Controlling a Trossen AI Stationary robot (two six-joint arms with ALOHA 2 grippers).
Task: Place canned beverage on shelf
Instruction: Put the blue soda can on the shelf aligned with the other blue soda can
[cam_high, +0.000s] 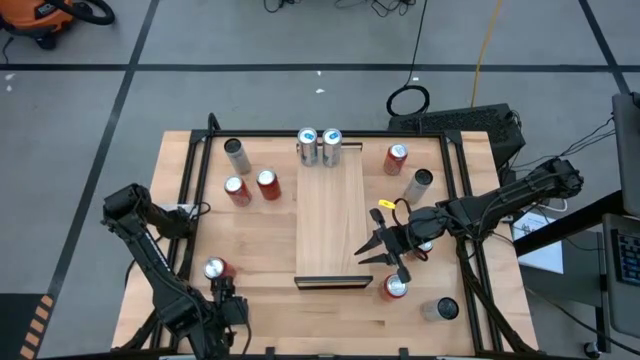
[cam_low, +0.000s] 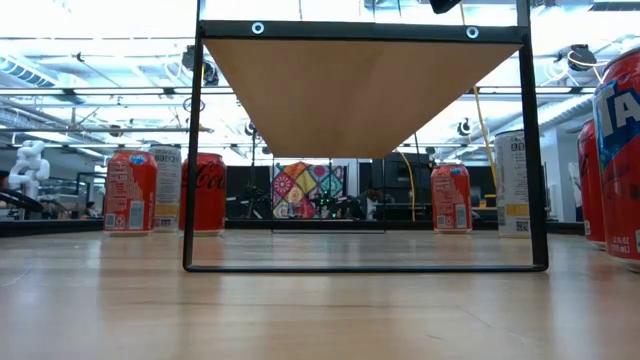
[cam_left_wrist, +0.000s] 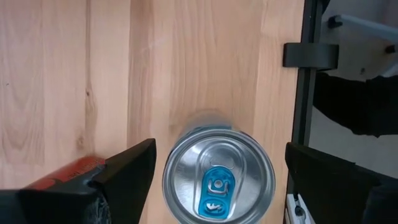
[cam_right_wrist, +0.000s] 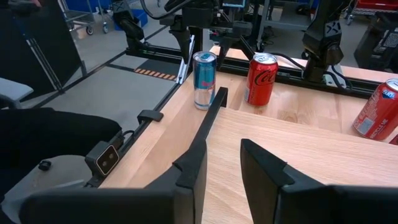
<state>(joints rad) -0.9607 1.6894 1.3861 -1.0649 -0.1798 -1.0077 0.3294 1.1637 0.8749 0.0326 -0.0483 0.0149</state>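
A slim silver can with a blue tab (cam_left_wrist: 217, 180) stands upright on the table's near left part; it shows blue and silver in the right wrist view (cam_right_wrist: 204, 79). My left gripper (cam_left_wrist: 221, 149) points down over it, open, one finger on each side of the can, apart from it. In the high view that gripper (cam_high: 222, 295) hides the can. The shelf (cam_high: 330, 215), a pale wood panel on black legs, stands mid-table, its underside (cam_low: 360, 85) showing in the low view. Two cans (cam_high: 307, 146) (cam_high: 331, 146) stand on its far end. My right gripper (cam_high: 378, 250) hovers by the shelf's near right corner, narrowly open (cam_right_wrist: 224, 168), nothing between its fingers.
A red cola can (cam_right_wrist: 262, 78) stands just beyond the slim can (cam_high: 213, 268). More cans stand left of the shelf (cam_high: 238, 190) (cam_high: 268, 185) (cam_high: 235, 155), right of it (cam_high: 397, 158) (cam_high: 418, 183) and near right (cam_high: 397, 288) (cam_high: 441, 309). Black rails (cam_left_wrist: 301, 93) edge the table.
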